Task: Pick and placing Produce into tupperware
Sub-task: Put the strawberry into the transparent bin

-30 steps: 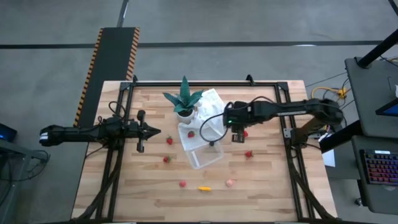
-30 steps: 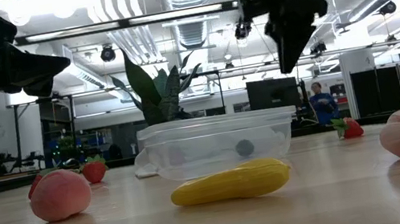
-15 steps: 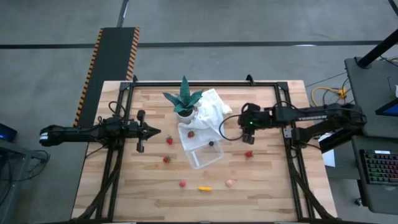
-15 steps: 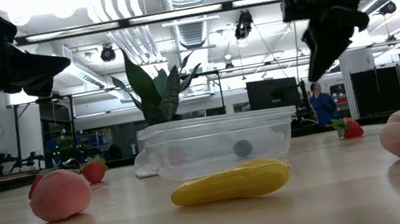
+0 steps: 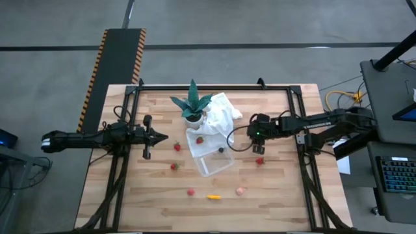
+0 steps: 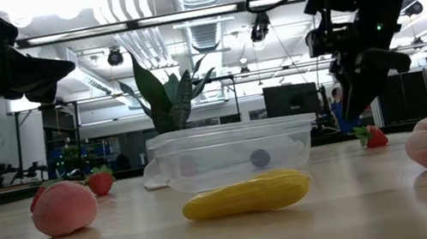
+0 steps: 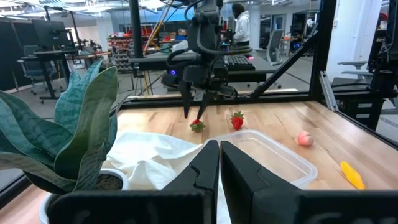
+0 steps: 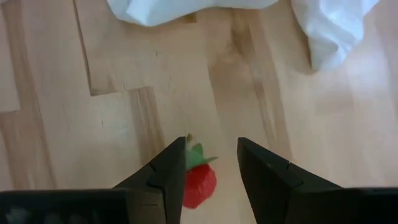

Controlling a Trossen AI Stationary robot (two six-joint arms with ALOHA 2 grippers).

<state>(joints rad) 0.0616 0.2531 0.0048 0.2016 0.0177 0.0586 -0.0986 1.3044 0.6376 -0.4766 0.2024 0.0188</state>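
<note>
My right gripper [image 8: 211,149] is open and points down over a red strawberry [image 8: 199,183] on the table, right of the tupperware [image 5: 213,158]. In the left wrist view its fingertips [image 7: 194,115] stand just above that strawberry [image 7: 198,126], one on either side, apart from it. The clear tupperware [image 6: 232,153] rests on the wood and holds one dark piece [image 5: 221,150]. Other produce lies loose: strawberries [image 5: 177,147] [image 5: 173,166] [image 5: 260,160], a yellow piece [image 5: 212,195], a pink piece [image 5: 240,191]. My left gripper [image 5: 162,137] is shut and waits at the table's left.
A potted green plant [image 5: 192,104] and a white cloth [image 5: 218,114] sit beyond the tupperware; one strawberry [image 5: 199,139] lies on the cloth. Another strawberry [image 5: 191,192] lies near the table's near edge. A black frame [image 5: 299,130] runs along the table's sides.
My right gripper has moved slightly sideways and come down over the strawberry right of the tupperware. The dark piece has stayed in the tupperware.
</note>
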